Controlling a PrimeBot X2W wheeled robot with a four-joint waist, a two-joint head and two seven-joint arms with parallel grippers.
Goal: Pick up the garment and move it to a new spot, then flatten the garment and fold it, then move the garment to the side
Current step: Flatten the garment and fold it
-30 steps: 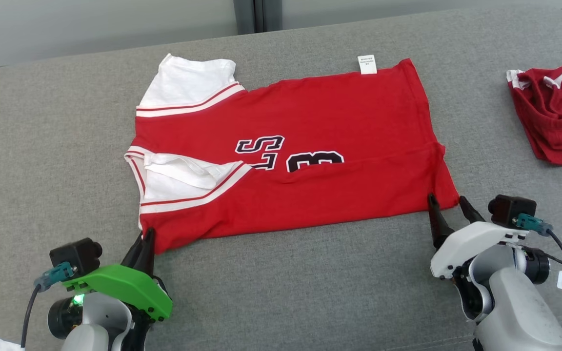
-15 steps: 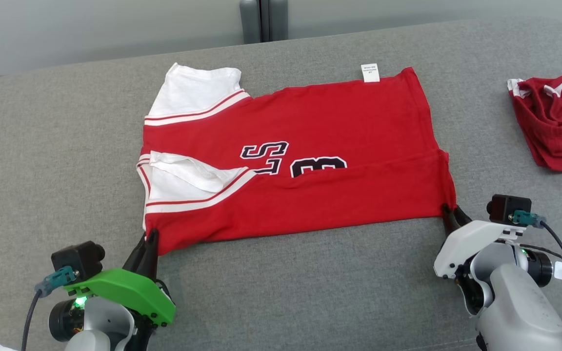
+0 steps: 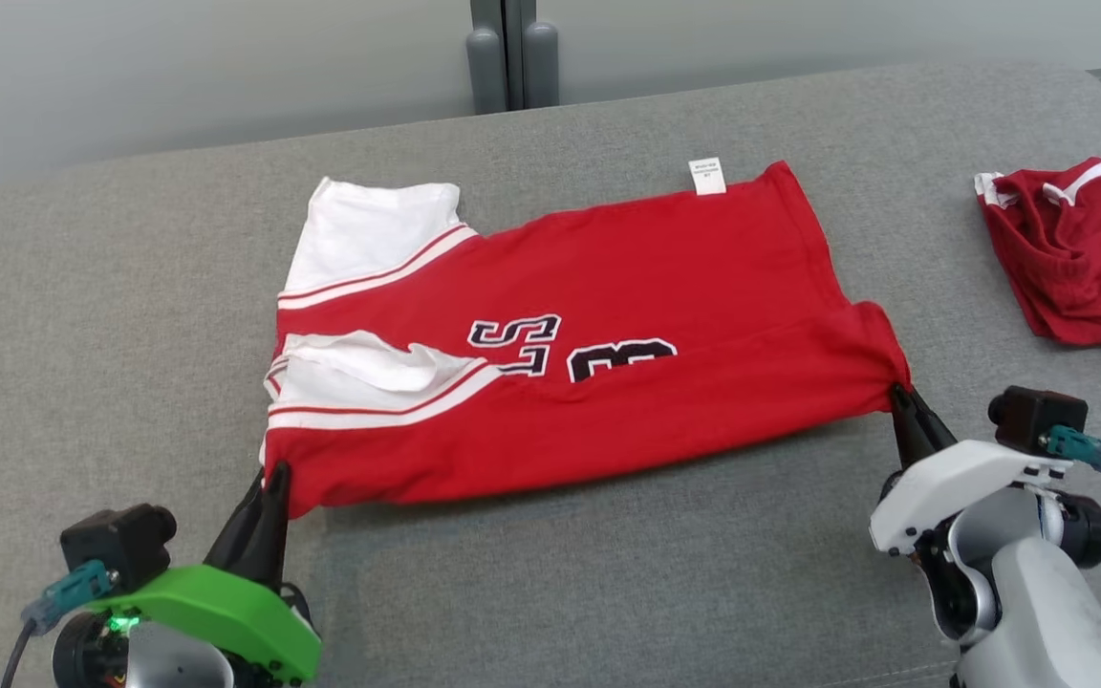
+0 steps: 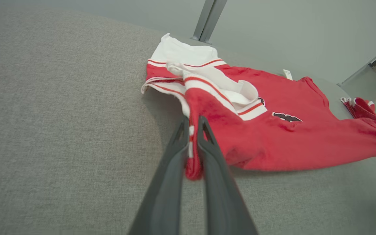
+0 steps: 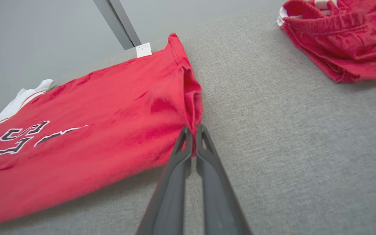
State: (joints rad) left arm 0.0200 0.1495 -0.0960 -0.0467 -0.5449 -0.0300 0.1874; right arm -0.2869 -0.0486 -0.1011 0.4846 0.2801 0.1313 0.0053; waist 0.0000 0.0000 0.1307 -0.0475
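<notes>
Two red garments here — one jersey (image 3: 570, 287) spread mid-way across the cushion (image 3: 608, 573), one crumpled bundle (image 3: 1076, 258) well off to its right. Two grippers: left gripper (image 3: 273, 473) clamped on the jersey's near left corner, right gripper (image 3: 897, 394) clamped on the near right corner, that edge raised a little. Cushion's grey woven fabric, pale wall (image 3: 178, 67) behind — two grey posts (image 3: 510, 53).
</notes>
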